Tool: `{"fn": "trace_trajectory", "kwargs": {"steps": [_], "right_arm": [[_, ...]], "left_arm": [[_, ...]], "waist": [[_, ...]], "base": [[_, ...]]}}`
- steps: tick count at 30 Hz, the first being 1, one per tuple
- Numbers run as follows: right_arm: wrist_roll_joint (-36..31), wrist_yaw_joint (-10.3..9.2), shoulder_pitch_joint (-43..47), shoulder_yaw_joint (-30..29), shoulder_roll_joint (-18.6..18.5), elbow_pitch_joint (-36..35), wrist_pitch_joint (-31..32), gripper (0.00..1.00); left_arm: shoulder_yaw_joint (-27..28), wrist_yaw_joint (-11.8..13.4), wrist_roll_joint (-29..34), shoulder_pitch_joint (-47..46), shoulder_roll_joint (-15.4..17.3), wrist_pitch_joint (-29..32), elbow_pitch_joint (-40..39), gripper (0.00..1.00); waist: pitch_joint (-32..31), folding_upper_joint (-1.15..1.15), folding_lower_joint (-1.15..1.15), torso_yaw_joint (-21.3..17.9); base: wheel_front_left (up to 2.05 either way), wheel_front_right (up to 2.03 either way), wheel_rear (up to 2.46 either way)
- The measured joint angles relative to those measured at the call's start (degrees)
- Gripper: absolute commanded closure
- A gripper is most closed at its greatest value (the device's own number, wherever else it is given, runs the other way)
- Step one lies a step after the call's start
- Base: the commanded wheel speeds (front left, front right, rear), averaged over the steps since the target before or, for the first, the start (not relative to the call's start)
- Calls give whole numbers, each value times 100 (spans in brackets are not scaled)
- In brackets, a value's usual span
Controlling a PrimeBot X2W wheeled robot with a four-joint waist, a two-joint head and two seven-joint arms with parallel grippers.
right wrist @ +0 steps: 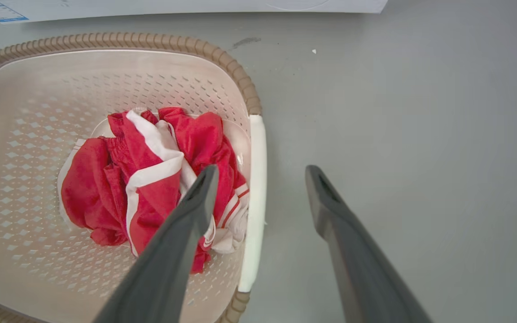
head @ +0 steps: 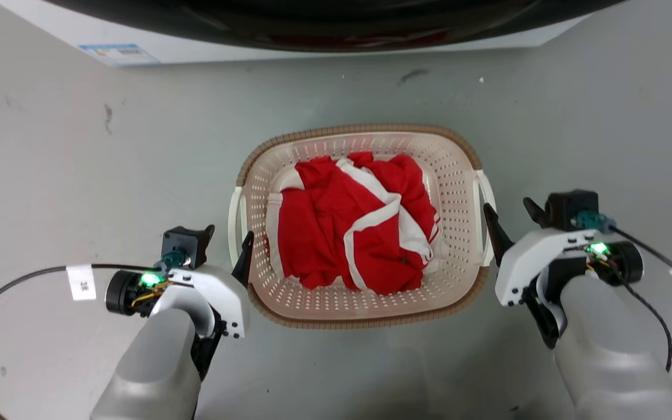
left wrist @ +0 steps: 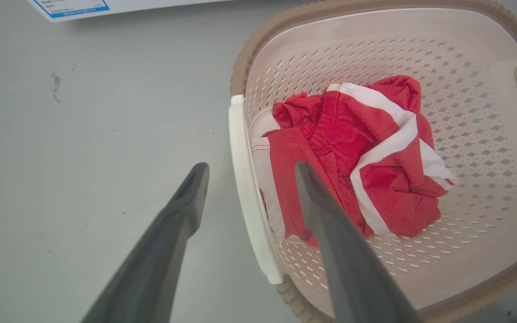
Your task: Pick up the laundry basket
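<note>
The laundry basket (head: pixel 359 129) sits on the grey floor (head: pixel 79 151), right in the middle in front of me, between my two arms. A heap of red and white clothes (head: pixel 347 233) lies inside it. My left gripper (left wrist: pixel 250 168) is spread wide. One finger is over the floor and the other is over the inside of the basket, so the white left handle (left wrist: pixel 243 179) runs between them. My right gripper (right wrist: pixel 262 171) is spread the same way over the white right handle (right wrist: pixel 257 179). I cannot tell if any finger touches the plastic. The brown rim (right wrist: pixel 106 40) curves round the far and near ends. Past the far rim there is a strip of floor, then the white washing machine (head: pixel 207 51) with a blue label (head: pixel 117 53). Wide floor lies to the left and right of the basket. A black cable (head: pixel 9 281) loops over the floor on the left, near my left arm
</note>
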Motion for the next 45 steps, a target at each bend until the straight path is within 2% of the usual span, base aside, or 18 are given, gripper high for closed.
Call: {"fn": "trace_trajectory", "kwargs": {"steps": [6,14,31,41,42,43,44,45], "right_arm": [[162,-1,-560,131,-3,530,316,0],[675,-1,-1079,491,-1,1055,811,0],[287,-1,-1922,570,-2,1699,1014,0],[219,0,-2014,552,-21,1771,1058,0],[221,-1,-2015,554,-23,1775,1053,44],[230,-1,-2017,555,-23,1780,1053,85],[235,-1,-2019,563,-26,1784,1051,100],[253,-1,-2019,581,-30,1789,1053,100]], "left_arm": [[-524,0,-385,-600,67,118,576,0],[-1173,0,-888,-1177,174,327,883,0],[-2558,-3,-1860,-2000,409,987,849,0],[-3132,-9,-2391,-2140,508,1036,798,0],[-3178,-8,-2451,-2148,511,1037,798,2],[-3233,-8,-2508,-2158,516,1038,797,50],[-3285,-8,-2568,-2161,517,1045,794,90],[-3333,-8,-2627,-2160,522,1066,784,100]], "waist": [[369,0,0,42],[745,0,0,113],[1407,0,-1,158],[1526,0,-3,215],[1527,0,-3,219],[1527,0,-3,222],[1527,0,-3,227],[1525,0,-3,233]], "base": [[0,0,0],[0,0,0],[0,0,0],[0,0,0],[0,0,0],[0,0,0],[0,0,0],[0,0,0]]}}
